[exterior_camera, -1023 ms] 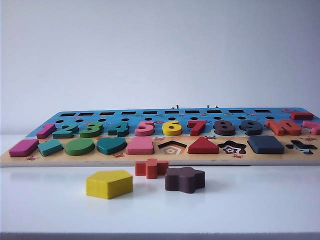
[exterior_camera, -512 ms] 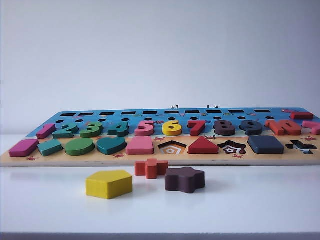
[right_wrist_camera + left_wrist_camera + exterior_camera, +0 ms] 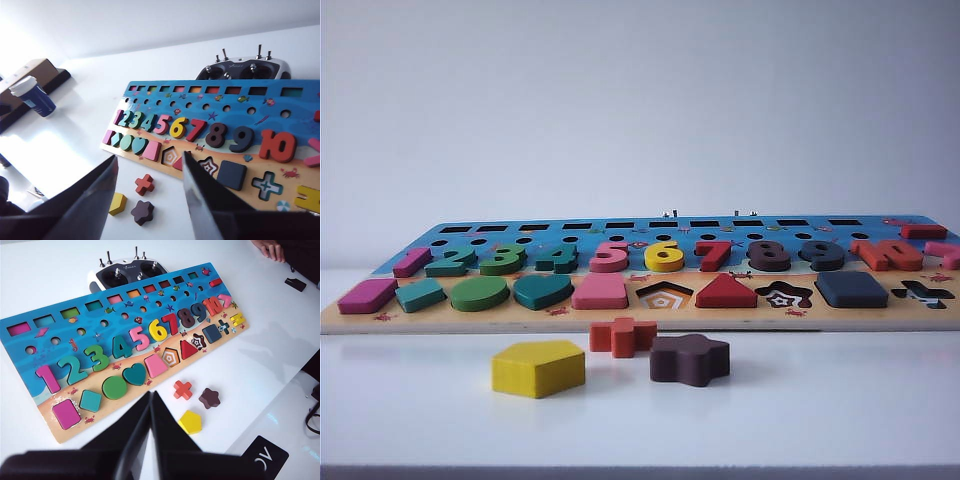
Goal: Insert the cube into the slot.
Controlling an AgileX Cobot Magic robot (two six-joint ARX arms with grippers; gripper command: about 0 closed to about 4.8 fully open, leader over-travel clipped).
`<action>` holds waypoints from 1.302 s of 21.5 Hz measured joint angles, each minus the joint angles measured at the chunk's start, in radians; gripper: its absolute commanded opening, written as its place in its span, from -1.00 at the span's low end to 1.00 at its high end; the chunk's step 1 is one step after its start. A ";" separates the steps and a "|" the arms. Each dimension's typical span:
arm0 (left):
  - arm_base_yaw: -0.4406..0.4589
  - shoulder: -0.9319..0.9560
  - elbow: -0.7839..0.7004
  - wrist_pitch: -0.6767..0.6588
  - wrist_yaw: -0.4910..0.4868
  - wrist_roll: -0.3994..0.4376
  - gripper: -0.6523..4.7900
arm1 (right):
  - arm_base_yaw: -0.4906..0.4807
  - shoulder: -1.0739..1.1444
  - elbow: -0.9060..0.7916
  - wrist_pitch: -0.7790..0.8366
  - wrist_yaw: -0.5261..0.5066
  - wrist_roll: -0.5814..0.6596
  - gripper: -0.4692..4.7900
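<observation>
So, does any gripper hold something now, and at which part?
Nothing is held. The left gripper is shut on nothing, above the table. The right gripper is open and empty. The cube already sits in its slot on the board.

Navy cube (image 3: pixel 851 289), yellow pentagon (image 3: pixel 538 368), orange-red cross (image 3: pixel 622 336), dark brown star (image 3: pixel 690 359), blue-and-sand board (image 3: pixel 520 318).

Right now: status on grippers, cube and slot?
Left gripper shut, empty, raised off the board's near side. Right gripper open, empty, raised above the table. Cube already seated in slot on board. Nothing in the way.
</observation>
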State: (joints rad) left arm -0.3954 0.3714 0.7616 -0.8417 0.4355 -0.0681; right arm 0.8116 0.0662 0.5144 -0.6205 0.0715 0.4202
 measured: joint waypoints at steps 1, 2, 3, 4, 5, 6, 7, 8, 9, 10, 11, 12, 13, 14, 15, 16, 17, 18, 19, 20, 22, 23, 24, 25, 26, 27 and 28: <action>0.000 0.000 0.000 0.000 0.000 0.000 -0.74 | 0.000 -0.030 -0.025 0.003 -0.010 0.013 0.08; 0.000 0.000 0.000 -0.002 0.000 0.000 -0.74 | 0.000 -0.064 -0.060 0.004 -0.024 0.026 0.08; 0.001 0.000 0.000 -0.002 0.000 0.000 -0.74 | 0.000 -0.057 -0.073 0.007 -0.035 0.029 0.08; 0.000 0.000 0.000 -0.010 0.000 0.000 -0.74 | -0.002 -0.058 -0.084 -0.010 -0.064 0.032 0.08; 0.001 0.000 0.000 -0.011 -0.001 0.000 -0.74 | -0.001 -0.054 -0.085 -0.001 -0.072 0.032 0.08; 0.001 0.000 0.000 -0.011 0.000 0.000 -0.74 | -0.001 -0.054 -0.085 0.011 -0.080 0.032 0.08; 0.000 0.000 0.000 -0.011 0.000 0.000 -0.74 | -0.001 -0.055 -0.085 0.018 -0.083 0.032 0.08; 0.001 0.000 0.000 -0.010 0.000 0.000 -0.74 | -0.001 -0.056 -0.085 0.021 -0.084 0.032 0.08; 0.001 0.000 -0.001 -0.009 0.000 0.000 -0.74 | -0.001 -0.057 -0.085 0.021 -0.082 0.032 0.08; 0.001 0.000 -0.001 -0.008 0.000 0.000 -0.74 | -0.001 -0.059 -0.087 0.021 -0.080 0.032 0.08; 0.002 0.000 -0.002 -0.008 0.000 0.001 -0.74 | -0.001 -0.060 -0.091 0.024 -0.079 0.032 0.08; 0.008 -0.001 -0.003 -0.007 0.000 0.004 -0.74 | -0.001 -0.060 -0.103 0.032 -0.079 0.032 0.08; 0.021 -0.005 -0.007 -0.001 0.000 0.008 -0.74 | -0.001 -0.060 -0.114 0.035 -0.079 0.042 0.08; 0.039 -0.012 -0.015 0.008 0.000 0.011 -0.74 | -0.001 -0.060 -0.130 0.034 -0.079 0.062 0.08; 0.056 -0.022 -0.024 0.018 0.000 0.012 -0.74 | -0.001 -0.060 -0.144 0.029 -0.079 0.087 0.08; 0.074 -0.035 -0.039 0.037 0.000 0.012 -0.74 | -0.001 -0.060 -0.156 0.029 -0.079 0.105 0.08; 0.089 -0.048 -0.056 0.063 0.000 0.013 -0.74 | -0.001 -0.060 -0.169 0.030 -0.079 0.119 0.08; 0.099 -0.059 -0.071 0.084 0.000 0.016 -0.74 | -0.001 -0.060 -0.181 0.030 -0.073 0.131 0.08; 0.109 -0.068 -0.087 0.109 0.000 0.020 -0.74 | -0.001 -0.060 -0.190 0.030 -0.065 0.140 0.08; 0.119 -0.073 -0.103 0.135 0.000 0.031 -0.74 | -0.001 -0.060 -0.200 0.029 -0.053 0.148 0.09; 0.139 -0.086 -0.133 0.173 -0.001 0.066 -0.74 | -0.001 -0.060 -0.222 0.037 -0.032 0.153 0.09; 0.145 -0.090 -0.137 0.175 -0.003 0.074 -0.74 | -0.001 -0.060 -0.229 0.040 -0.026 0.152 0.11; 0.158 -0.099 -0.143 0.182 -0.005 0.085 -0.74 | -0.001 -0.060 -0.243 0.042 -0.022 0.152 0.12; 0.166 -0.100 -0.150 0.183 -0.008 0.091 -0.74 | -0.001 -0.060 -0.253 0.045 -0.015 0.152 0.13; 0.166 -0.103 -0.154 0.185 -0.010 0.095 -0.74 | -0.001 -0.060 -0.256 0.046 -0.007 0.152 0.14; 0.166 -0.105 -0.159 0.189 -0.019 0.101 -0.74 | -0.001 -0.060 -0.262 0.050 0.000 0.150 0.14; 0.174 -0.111 -0.166 0.204 -0.021 0.109 -0.74 | -0.001 -0.060 -0.267 0.051 0.005 0.148 0.14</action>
State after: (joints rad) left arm -0.2214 0.2607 0.5953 -0.6380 0.4145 0.0414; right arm 0.8104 0.0059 0.2470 -0.5697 0.0769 0.5686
